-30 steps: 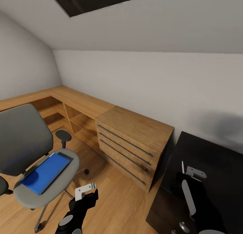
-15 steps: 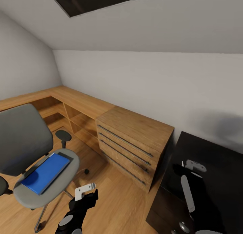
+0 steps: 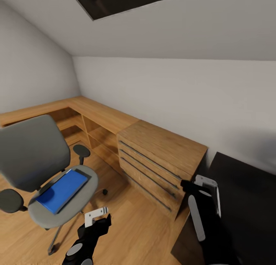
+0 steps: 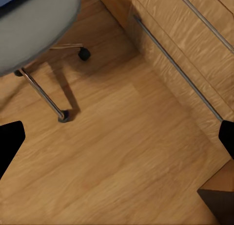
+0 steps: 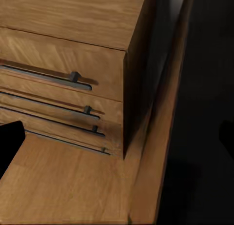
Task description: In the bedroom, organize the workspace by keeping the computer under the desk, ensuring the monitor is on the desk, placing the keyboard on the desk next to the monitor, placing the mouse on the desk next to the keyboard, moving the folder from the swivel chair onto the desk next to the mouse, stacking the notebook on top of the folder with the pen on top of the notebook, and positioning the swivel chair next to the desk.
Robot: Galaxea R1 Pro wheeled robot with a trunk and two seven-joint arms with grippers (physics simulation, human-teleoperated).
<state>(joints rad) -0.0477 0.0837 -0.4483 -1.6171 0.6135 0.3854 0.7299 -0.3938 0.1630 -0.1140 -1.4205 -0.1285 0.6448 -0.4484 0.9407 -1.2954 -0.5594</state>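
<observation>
The grey swivel chair (image 3: 32,157) stands at the left on the wood floor. The blue folder (image 3: 61,185) lies flat on its seat, with a dark flat edge showing along its far side. My left gripper (image 3: 101,216) hangs low in front of the chair, right of the seat, open and empty. In the left wrist view its fingertips are wide apart over the floor, with the chair's seat (image 4: 34,20) and chrome leg (image 4: 44,95) beyond the left gripper (image 4: 117,139). My right gripper (image 3: 196,186) is open and empty at the black desk's (image 3: 245,203) left edge, right gripper (image 5: 117,137).
A light wood drawer unit (image 3: 161,157) with long dark handles stands between the chair and the desk, almost touching the desk (image 5: 209,112). A low wood shelf (image 3: 96,119) runs along the wall into the far corner. Open floor (image 3: 134,226) lies between the chair and the drawers.
The camera has turned a little left, so the whole scene shifted right. My right gripper has moved left from over the desk top to its left edge. The left arm holds still.
</observation>
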